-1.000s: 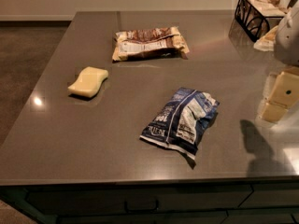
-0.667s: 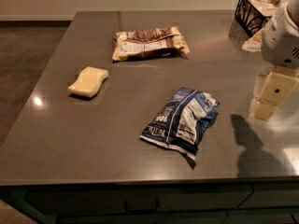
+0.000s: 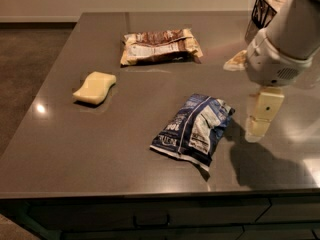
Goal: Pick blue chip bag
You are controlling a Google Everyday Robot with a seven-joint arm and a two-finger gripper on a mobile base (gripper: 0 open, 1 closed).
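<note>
The blue chip bag [image 3: 194, 128], crumpled dark navy foil with white panels and lettering, lies flat near the front middle of the dark grey table [image 3: 100, 149]. My gripper [image 3: 261, 118] hangs from the white arm at the right, just to the right of the bag's upper end and slightly above the tabletop. It holds nothing and does not touch the bag.
A brown-and-cream flat snack bag [image 3: 159, 46] lies at the back middle. A pale yellow sponge [image 3: 94, 88] lies at the left. A black wire basket [image 3: 265, 10] stands at the back right corner. The table's front edge runs along the bottom.
My arm and gripper have moved left across the table, from its right edge to just beside the blue chip bag. The objects have not moved.
</note>
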